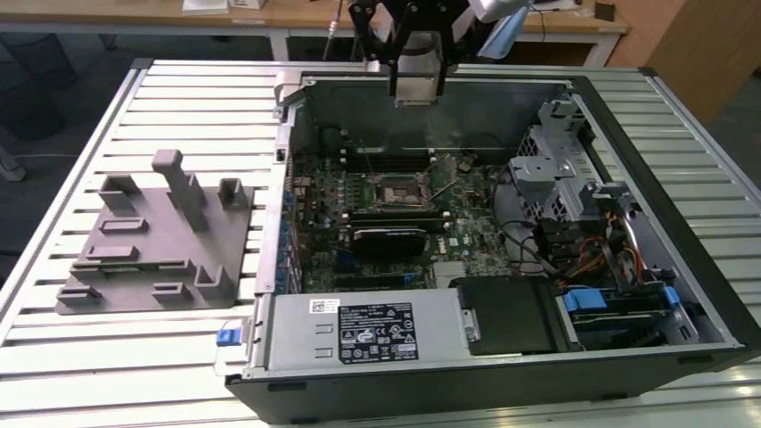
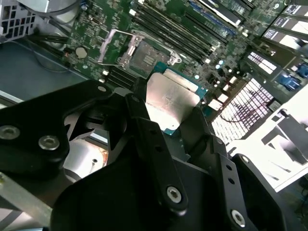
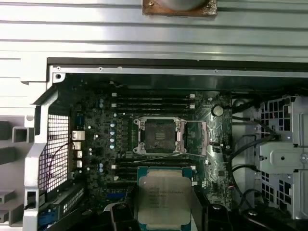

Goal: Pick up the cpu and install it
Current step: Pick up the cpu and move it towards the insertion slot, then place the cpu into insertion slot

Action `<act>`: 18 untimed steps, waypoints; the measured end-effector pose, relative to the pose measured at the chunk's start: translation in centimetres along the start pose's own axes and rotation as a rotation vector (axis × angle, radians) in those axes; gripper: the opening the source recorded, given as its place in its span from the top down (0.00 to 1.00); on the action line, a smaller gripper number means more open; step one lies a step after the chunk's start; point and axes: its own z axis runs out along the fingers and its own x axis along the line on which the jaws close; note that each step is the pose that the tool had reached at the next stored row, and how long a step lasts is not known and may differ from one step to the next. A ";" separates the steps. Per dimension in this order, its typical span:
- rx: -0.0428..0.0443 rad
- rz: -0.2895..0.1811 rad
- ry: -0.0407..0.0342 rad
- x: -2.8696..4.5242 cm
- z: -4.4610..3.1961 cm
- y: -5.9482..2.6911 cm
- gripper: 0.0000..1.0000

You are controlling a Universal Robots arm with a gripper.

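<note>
Gripping the cpu (image 1: pixel 419 80) by two opposite edges, our gripper (image 1: pixel 419 89) hangs above the board inside the open computer case (image 1: pixel 476 392). The exterior view adds a grey stepped block (image 1: pixel 155 236) on the ribbed metal table (image 1: pixel 71 357). In both wrist views we see the cpu's flat, dull-silver square top (image 3: pixel 163 199), black fingers (image 2: pixel 144 134) either side, and the dark square socket (image 3: pixel 160 136) on the green board (image 3: pixel 211 159) beyond.

Poised wrist-down, clamping flat, pale silver square cpu (image 3: pixel 163 192) by opposite edges with black metal two-fingered gripper (image 3: pixel 165 215).
</note>
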 end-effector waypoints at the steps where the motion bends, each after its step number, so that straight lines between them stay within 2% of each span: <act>1: 0.0000 0.000 0.0000 -0.14 0.00 0.00 0.47; 8: 0.0022 0.013 -0.0008 -0.53 0.03 0.00 0.47; 18: 0.0063 0.179 -0.0094 -0.54 0.26 0.00 0.47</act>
